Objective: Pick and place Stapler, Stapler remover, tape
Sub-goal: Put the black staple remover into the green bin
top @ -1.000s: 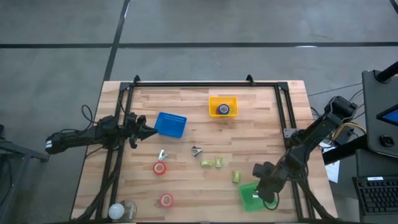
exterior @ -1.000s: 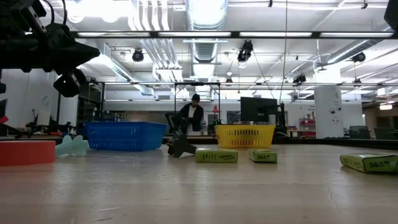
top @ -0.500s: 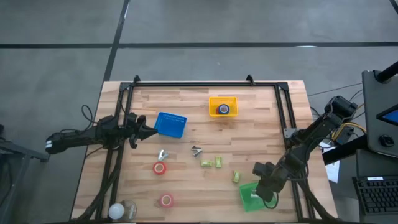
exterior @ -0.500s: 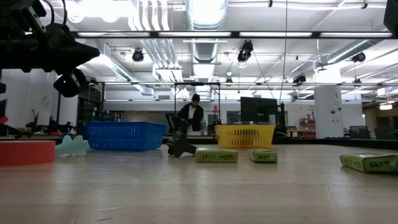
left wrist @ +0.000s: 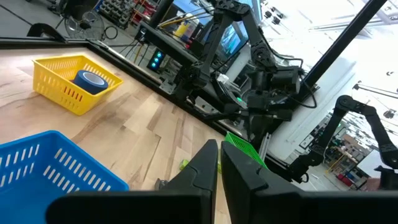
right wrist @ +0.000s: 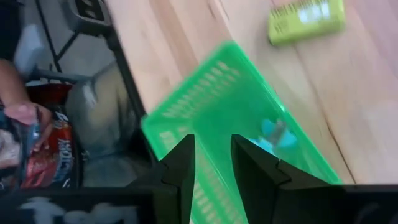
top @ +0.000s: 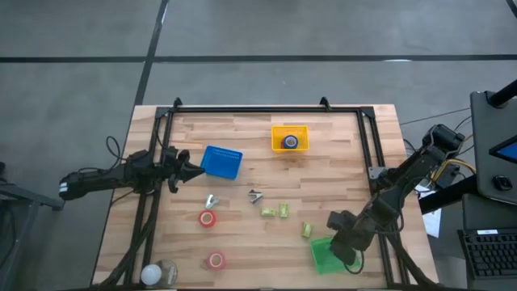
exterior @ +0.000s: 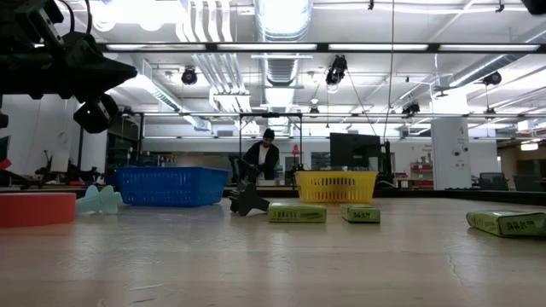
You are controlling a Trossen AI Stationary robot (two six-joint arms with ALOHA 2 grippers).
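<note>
Over the green basket [top: 325, 255] at the tabletop's near right corner, the right gripper [right wrist: 210, 163] hangs open and empty, so drifting right could knock the basket off, while the red tape [top: 208, 218] lies mid-left and the left gripper [left wrist: 219, 163] waits nearly closed.

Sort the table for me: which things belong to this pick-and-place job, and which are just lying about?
Job:
- near red tape roll, far red tape roll
- blue tape roll, already in the yellow basket
- dark staple remover, pale staple remover
- blue basket, green basket
- green boxes

Lying about, probably:
- clear object at the corner
</note>
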